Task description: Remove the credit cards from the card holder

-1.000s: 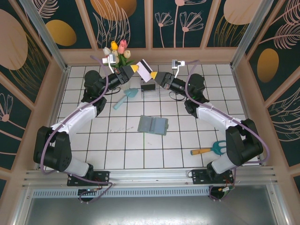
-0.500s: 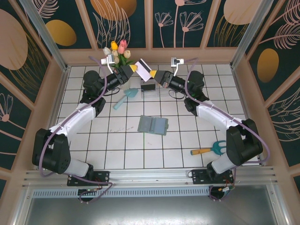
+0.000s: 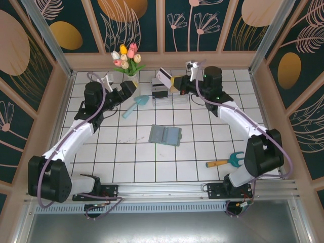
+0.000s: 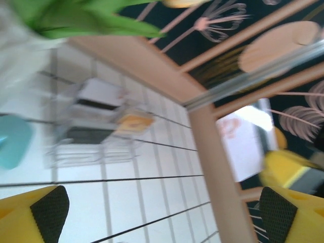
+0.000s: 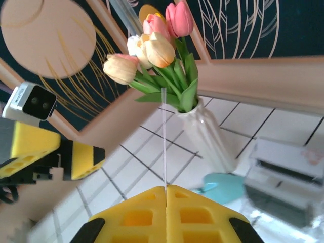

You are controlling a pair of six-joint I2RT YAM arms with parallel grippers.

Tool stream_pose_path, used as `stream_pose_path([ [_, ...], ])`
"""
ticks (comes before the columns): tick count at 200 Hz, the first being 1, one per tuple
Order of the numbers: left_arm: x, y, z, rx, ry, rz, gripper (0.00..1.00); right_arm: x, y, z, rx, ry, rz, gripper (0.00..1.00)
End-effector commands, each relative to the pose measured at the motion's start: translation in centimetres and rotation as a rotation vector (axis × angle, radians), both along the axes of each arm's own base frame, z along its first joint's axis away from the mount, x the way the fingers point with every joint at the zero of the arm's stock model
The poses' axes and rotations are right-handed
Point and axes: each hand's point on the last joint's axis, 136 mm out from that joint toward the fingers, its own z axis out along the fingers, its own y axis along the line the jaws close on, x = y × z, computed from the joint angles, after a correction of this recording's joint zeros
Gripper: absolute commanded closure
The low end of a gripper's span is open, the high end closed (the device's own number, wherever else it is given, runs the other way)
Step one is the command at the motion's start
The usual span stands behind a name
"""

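The left gripper (image 3: 129, 88) sits far behind the card holder (image 3: 165, 135) and off to its left. Its two fingers are wide apart with nothing between them. The card holder lies open and flat on the table. Straight behind it, up in the air, is one whitish credit card (image 3: 164, 76). The right gripper (image 3: 174, 82), behind the card holder and a bit to its right, has its fingers pressed tight on one edge of that card. That hold looks small. If the arm swings fast, the card could slip out and fall into the clear box (image 3: 159, 92) behind the card holder.
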Motion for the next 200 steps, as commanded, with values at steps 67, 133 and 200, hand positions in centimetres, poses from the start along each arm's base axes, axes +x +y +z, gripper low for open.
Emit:
stream_pose_path([
  [67,-0.1,3.3,-5.6,0.102,0.115,0.007,0.02,3.9,-0.3,-5.8,-0.429,-0.452,0.355,1.0],
  [133,0.2,2.8,-7.1,0.107,0.147,-0.034,0.01,6.8,0.5,-7.1,-0.486,-0.516,0.376,1.0],
  [200,0.2,4.4,-7.7,0.216,0.14,0.028,0.01,9.3,2.1,-9.3,-0.538,-0.519,0.427,1.0],
])
